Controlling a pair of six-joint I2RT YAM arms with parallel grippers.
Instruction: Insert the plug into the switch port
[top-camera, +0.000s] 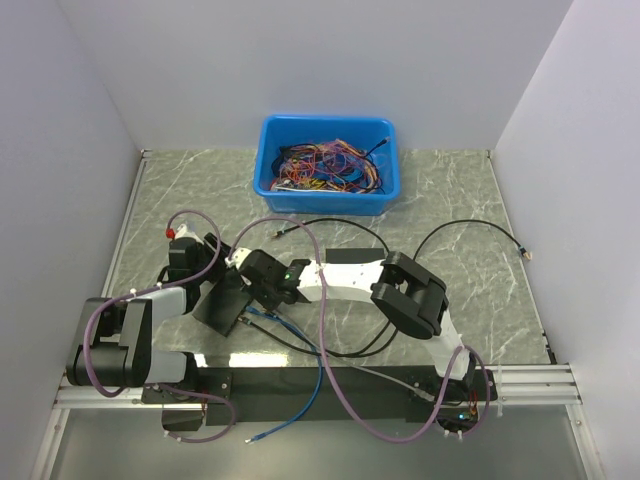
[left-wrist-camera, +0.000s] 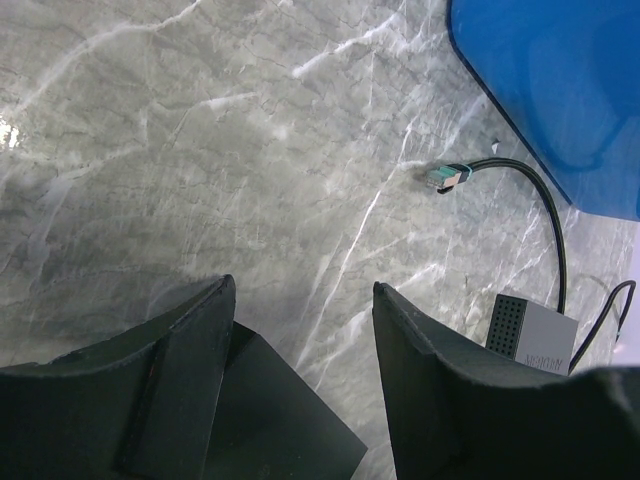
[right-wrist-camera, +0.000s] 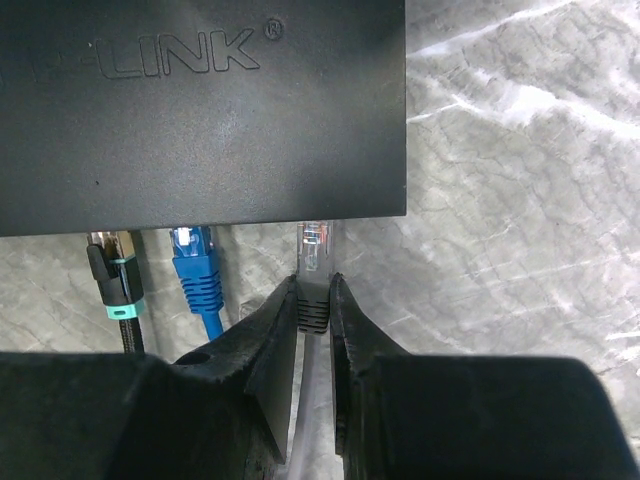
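The switch is a flat dark box marked TP-LINK, and its port edge faces my right gripper. A black-and-teal plug and a blue plug sit in ports on that edge. My right gripper is shut on the grey boot of a clear plug. The plug's tip reaches the switch's edge to the right of the blue plug; I cannot tell how deep it sits. In the top view the right gripper is at the switch. My left gripper is open and straddles a dark box corner.
A blue bin of coloured wires stands at the back. A loose teal-tipped plug on a black cable lies near it. A small grey perforated box is to the right of my left gripper. Black, blue and grey cables cross the table.
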